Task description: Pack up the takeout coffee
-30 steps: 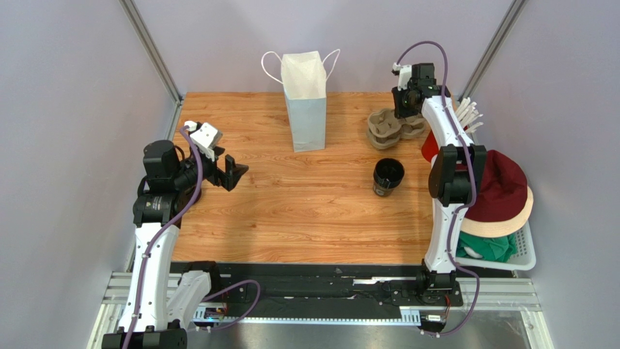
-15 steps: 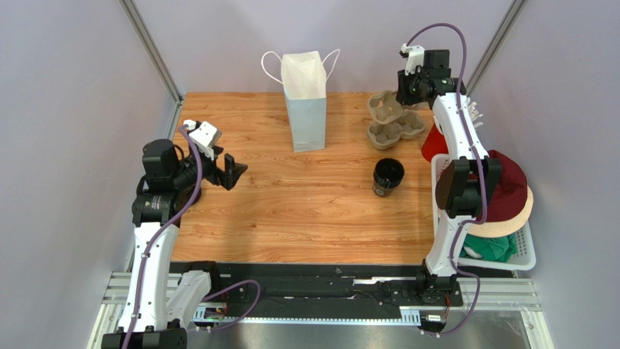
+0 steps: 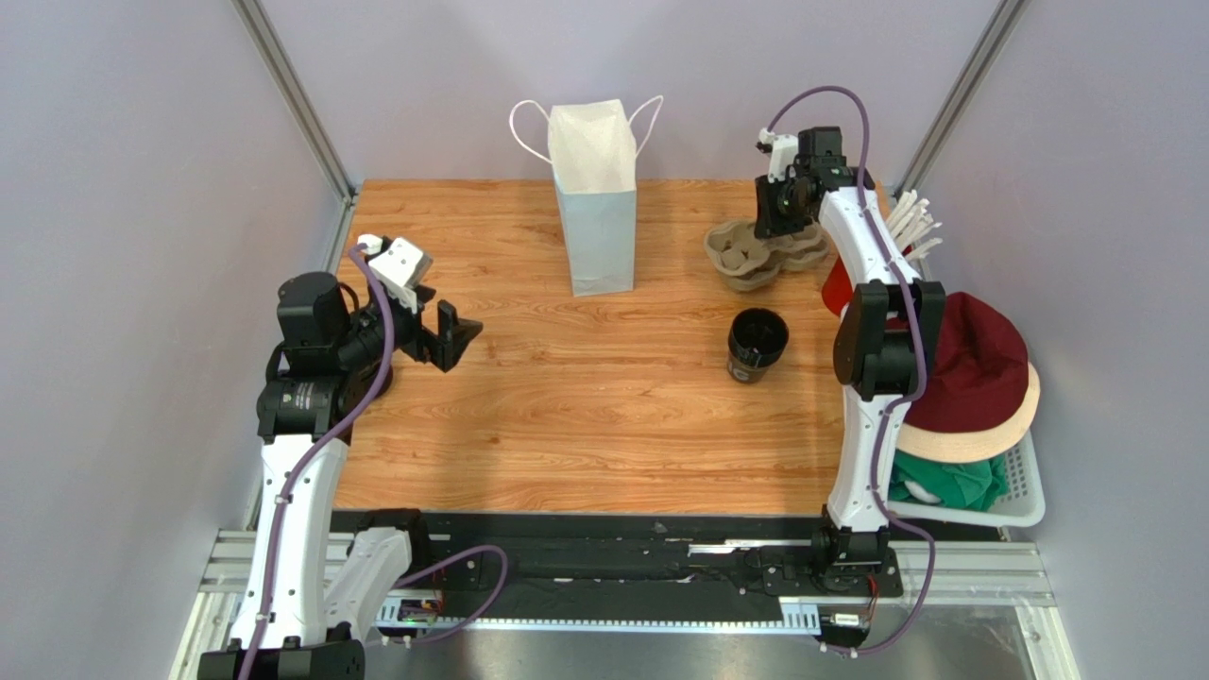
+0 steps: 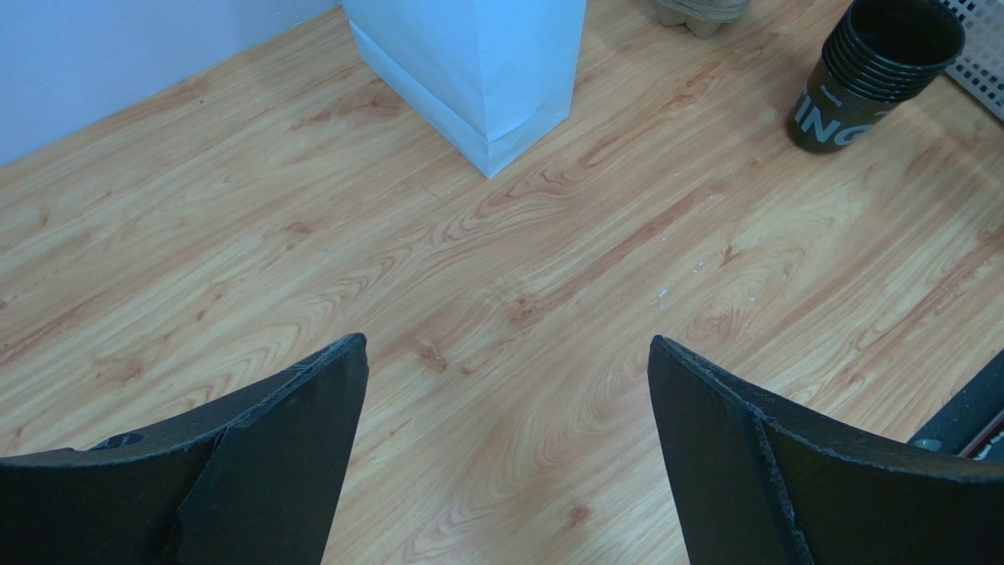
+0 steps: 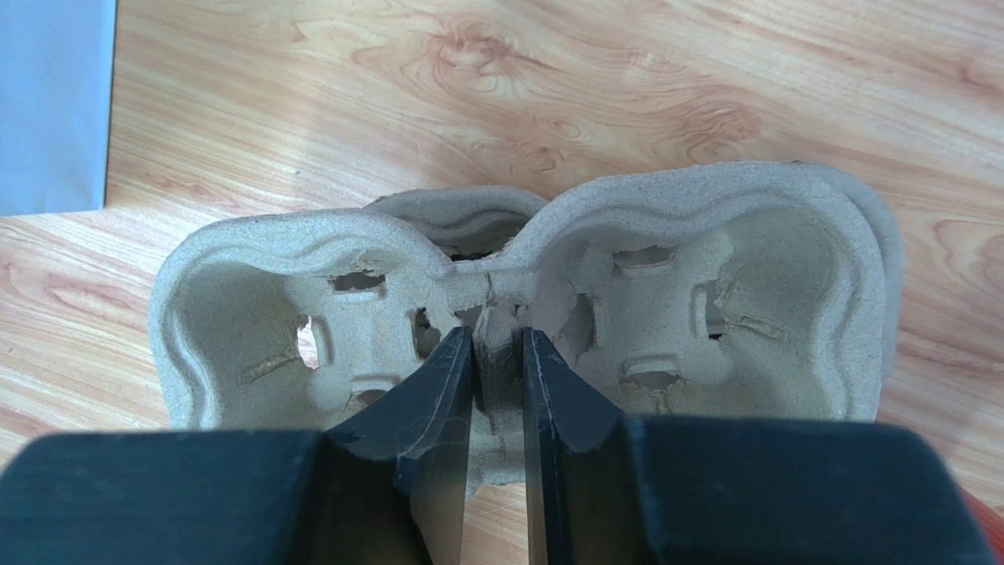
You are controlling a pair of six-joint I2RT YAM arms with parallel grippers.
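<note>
We note the right tool (image 5: 497,353) clamped on the pulp cup carrier (image 5: 660,271), left tool (image 4: 507,389) spread wide, stack of black coffee cups (image 3: 757,344) standing apart.

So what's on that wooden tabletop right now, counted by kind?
white paper bag: 1
black coffee cups: several, nested in one stack
brown pulp cup carriers: 2 that I can tell apart, stacked, the top one pinched by the right end effector
Total: more than 4
</note>
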